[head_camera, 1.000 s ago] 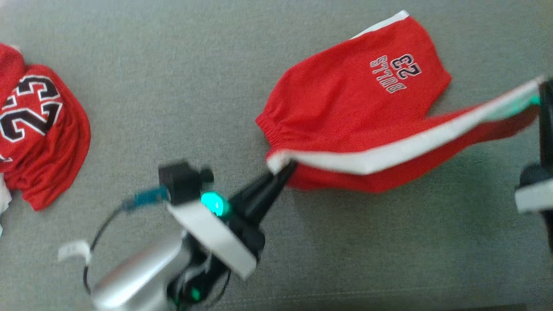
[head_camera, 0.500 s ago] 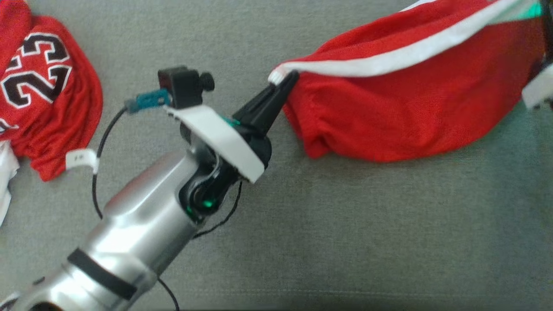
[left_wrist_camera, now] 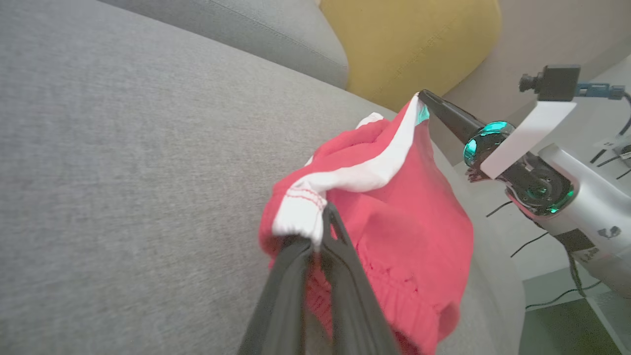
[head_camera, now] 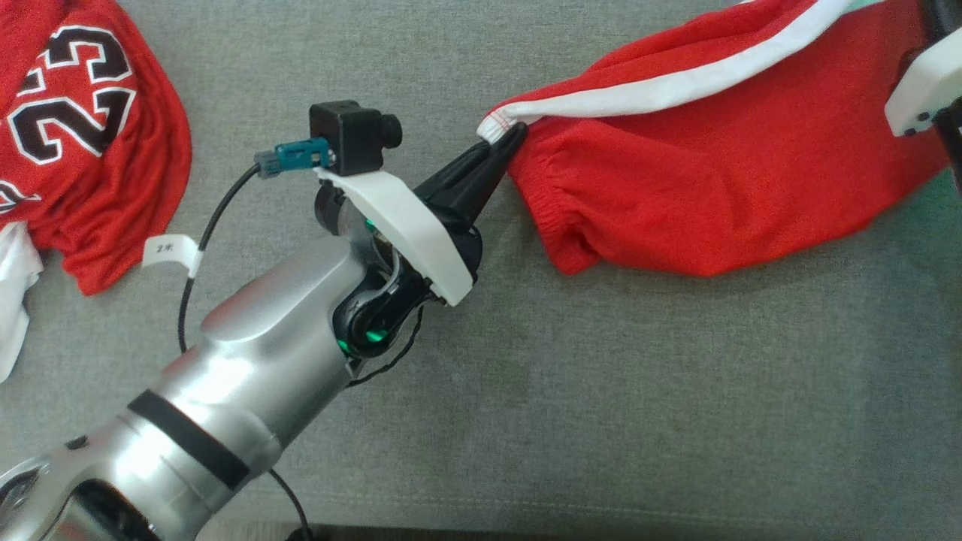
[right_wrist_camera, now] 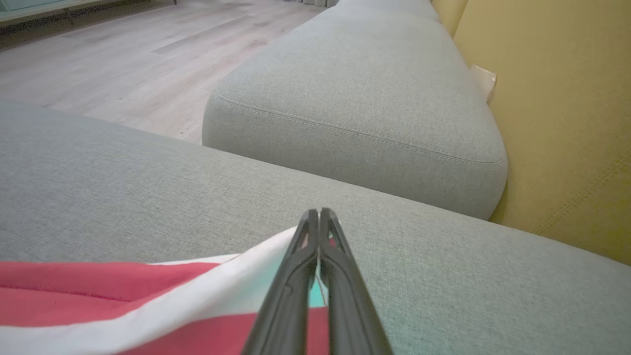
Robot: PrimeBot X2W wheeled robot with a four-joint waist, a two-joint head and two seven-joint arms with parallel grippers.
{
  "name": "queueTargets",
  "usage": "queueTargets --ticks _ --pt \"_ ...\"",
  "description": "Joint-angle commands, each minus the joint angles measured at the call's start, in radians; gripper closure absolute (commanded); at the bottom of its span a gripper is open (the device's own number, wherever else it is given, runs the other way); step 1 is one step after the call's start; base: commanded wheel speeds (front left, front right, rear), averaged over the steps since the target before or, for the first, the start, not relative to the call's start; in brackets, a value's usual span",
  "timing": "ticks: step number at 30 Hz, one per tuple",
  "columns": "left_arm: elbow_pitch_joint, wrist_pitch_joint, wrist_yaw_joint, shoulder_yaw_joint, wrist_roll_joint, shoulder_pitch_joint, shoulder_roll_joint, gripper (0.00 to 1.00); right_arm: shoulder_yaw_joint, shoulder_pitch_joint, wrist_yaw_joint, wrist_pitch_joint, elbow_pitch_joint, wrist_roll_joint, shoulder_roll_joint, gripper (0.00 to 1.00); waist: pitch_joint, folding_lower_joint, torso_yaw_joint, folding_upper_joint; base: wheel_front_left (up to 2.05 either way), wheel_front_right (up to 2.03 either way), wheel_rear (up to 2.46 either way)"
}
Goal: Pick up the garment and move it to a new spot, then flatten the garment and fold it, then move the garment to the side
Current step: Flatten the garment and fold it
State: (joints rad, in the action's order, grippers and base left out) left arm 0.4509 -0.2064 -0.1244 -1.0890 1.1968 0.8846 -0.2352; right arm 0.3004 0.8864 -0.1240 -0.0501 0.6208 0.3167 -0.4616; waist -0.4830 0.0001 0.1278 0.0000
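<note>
The garment is a pair of red shorts [head_camera: 714, 173] with a white side stripe, stretched between both arms on the grey sofa seat [head_camera: 601, 391]. My left gripper [head_camera: 511, 139] is shut on the waistband's white corner; the left wrist view has that corner [left_wrist_camera: 300, 217] pinched at its fingertips. My right gripper [right_wrist_camera: 319, 217] is shut on the far end of the stripe [right_wrist_camera: 236, 281]. In the left wrist view the right gripper [left_wrist_camera: 424, 96] holds the shorts' other end [left_wrist_camera: 389, 197].
A second red garment [head_camera: 83, 143] printed with 23 lies crumpled at the left of the seat, with white cloth [head_camera: 15, 300] beside it. A yellow cushion [left_wrist_camera: 409, 44] stands behind the sofa, and another grey seat block [right_wrist_camera: 365, 108] with wooden floor [right_wrist_camera: 123, 59] lies beyond.
The shorts were lowered onto the seat by both grippers and now lie folded along the stripe, their printed side hidden. In the last half second little shifted.
</note>
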Motion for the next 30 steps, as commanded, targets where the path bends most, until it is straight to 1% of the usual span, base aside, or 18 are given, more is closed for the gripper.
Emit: queueTargets --ticks 1,3,4,5,7,8,9,10,11,12,13,16,18,20,22,25,27,30 --pt "-0.015 -0.015 -0.006 0.024 0.002 0.042 -0.029 1.00 0.006 0.017 -0.007 0.019 -0.010 -0.001 -0.012 1.00 0.002 -0.0001 0.002 0.0000 0.00 0.00 0.00" --pt "-0.008 -0.025 -0.006 0.010 0.012 0.044 -0.027 0.97 0.007 0.025 -0.007 0.046 0.029 -0.008 -0.015 1.00 0.006 -0.0001 0.007 0.0000 0.00 0.00 0.00" --pt "-0.009 -0.029 -0.006 0.005 0.020 0.045 -0.026 0.92 0.003 0.030 -0.007 0.066 0.047 -0.014 -0.017 1.00 0.007 -0.0001 0.010 0.0000 0.00 0.00 0.00" --pt "-0.012 -0.033 -0.006 0.001 0.027 0.046 -0.027 0.92 0.004 0.034 -0.007 0.082 0.066 -0.020 -0.018 1.00 0.010 -0.0001 0.013 0.0000 0.00 0.00 0.00" --pt "-0.011 -0.039 -0.006 -0.011 0.031 0.051 -0.037 0.83 -0.001 0.040 -0.007 0.111 0.099 -0.015 -0.007 1.00 0.013 -0.0001 0.016 0.0000 0.00 0.00 0.00" --pt "-0.009 -0.042 -0.006 -0.016 0.033 0.052 -0.041 0.77 0.002 0.044 -0.007 0.121 0.112 -0.014 -0.001 1.00 0.015 -0.0001 0.017 0.0000 0.00 0.00 0.00" --pt "-0.006 -0.045 -0.006 -0.019 0.035 0.053 -0.044 0.67 0.005 0.047 -0.007 0.131 0.125 -0.009 0.005 1.00 0.017 -0.0001 0.018 0.0000 0.00 0.00 0.00" --pt "-0.003 -0.046 -0.006 -0.023 0.038 0.053 -0.045 0.54 0.009 0.049 -0.007 0.140 0.135 -0.001 0.011 1.00 0.019 -0.0001 0.018 0.0000 0.00 0.00 0.00" --pt "0.000 -0.048 -0.006 -0.026 0.041 0.054 -0.046 0.23 0.015 0.052 -0.007 0.150 0.144 0.007 0.017 1.00 0.022 -0.0001 0.019 0.0000 0.00 0.00 0.00" --pt "0.004 -0.049 -0.006 -0.027 0.047 0.052 -0.046 0.03 0.022 0.053 -0.007 0.163 0.151 0.014 0.019 0.62 0.025 -0.0001 0.020 0.0000 0.00 0.00 0.00" --pt "0.011 -0.050 -0.006 -0.026 0.055 0.049 -0.046 0.00 0.027 0.055 -0.007 0.176 0.158 0.021 0.021 0.00 0.028 -0.0001 0.021 0.0000 0.00 0.00 0.00" --pt "0.035 -0.053 -0.006 -0.026 0.064 0.045 -0.041 0.00 0.031 0.056 -0.007 0.206 0.174 0.060 0.034 0.00 0.042 -0.0001 0.024 0.0000 0.00 0.00 0.00" --pt "0.052 -0.054 -0.006 -0.019 0.056 0.040 -0.042 0.00 0.044 0.048 -0.007 0.207 0.179 0.081 0.030 0.00 0.052 -0.0001 0.025 0.0000 0.00 0.00 0.00" --pt "0.063 -0.055 -0.006 0.023 0.023 0.032 -0.042 0.00 0.052 0.036 -0.007 0.197 0.189 0.101 0.012 0.00 0.062 -0.0001 0.028 0.0000 0.00 0.00 0.00" --pt "0.064 -0.055 -0.003 0.096 -0.050 0.010 -0.039 0.00 0.058 0.018 -0.007 0.168 0.206 0.126 -0.009 0.00 0.070 -0.0001 0.033 0.0000 0.00 0.00 0.00" --pt "0.016 -0.055 0.039 0.225 -0.198 -0.053 -0.025 0.00 0.063 -0.011 -0.007 0.113 0.233 0.173 -0.040 0.00 0.077 -0.0001 0.046 0.0000 0.00 0.00 0.00" --pt "-0.045 -0.055 0.078 0.319 -0.307 -0.112 -0.013 0.00 0.063 -0.028 -0.007 0.091 0.250 0.198 -0.058 0.00 0.079 -0.0001 0.056 0.0000 0.00 0.00 0.00" --pt "-0.154 -0.055 0.143 0.441 -0.473 -0.224 0.009 0.00 0.068 -0.055 -0.007 0.066 0.278 0.228 -0.069 0.00 0.083 -0.0001 0.072 0.0000 0.00 0.00 0.00"
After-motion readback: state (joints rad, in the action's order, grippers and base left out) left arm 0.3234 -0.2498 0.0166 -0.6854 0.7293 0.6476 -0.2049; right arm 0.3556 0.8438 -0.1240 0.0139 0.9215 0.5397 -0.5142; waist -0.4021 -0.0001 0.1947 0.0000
